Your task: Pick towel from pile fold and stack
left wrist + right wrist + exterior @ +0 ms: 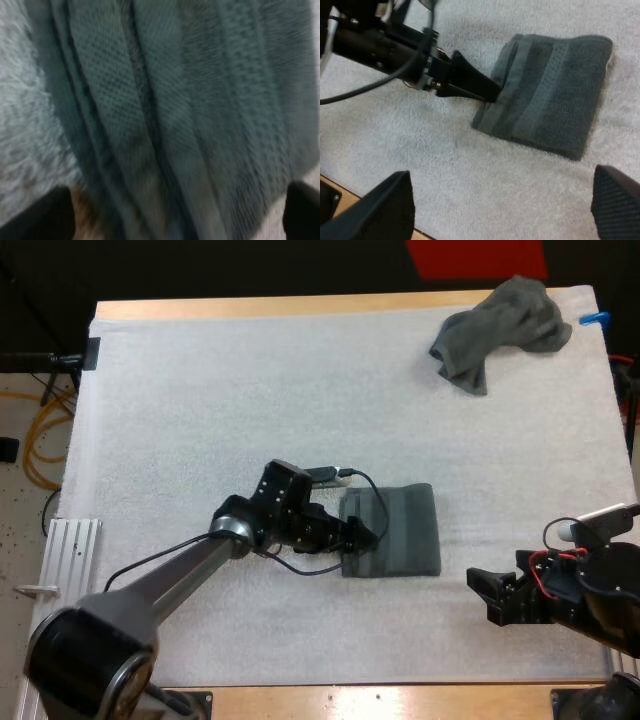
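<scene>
A folded dark grey-green towel (395, 530) lies flat on the white mat, near the middle. My left gripper (362, 534) is moving at the towel's left edge. In the left wrist view its fingers (45, 215) stand wide apart over the ribbed towel (190, 110), so the gripper (172, 220) is open. A crumpled towel (505, 328) sits at the mat's far right corner. My right gripper (488, 596) hovers open near the front right, apart from the folded towel (550, 95). From there I see the left gripper (475, 86) touching the towel's edge, with my right gripper (502, 200) holding nothing.
The white mat (250, 390) covers most of the wooden table. A metal rail (70, 550) runs along the table's left side, with orange cables on the floor beyond it.
</scene>
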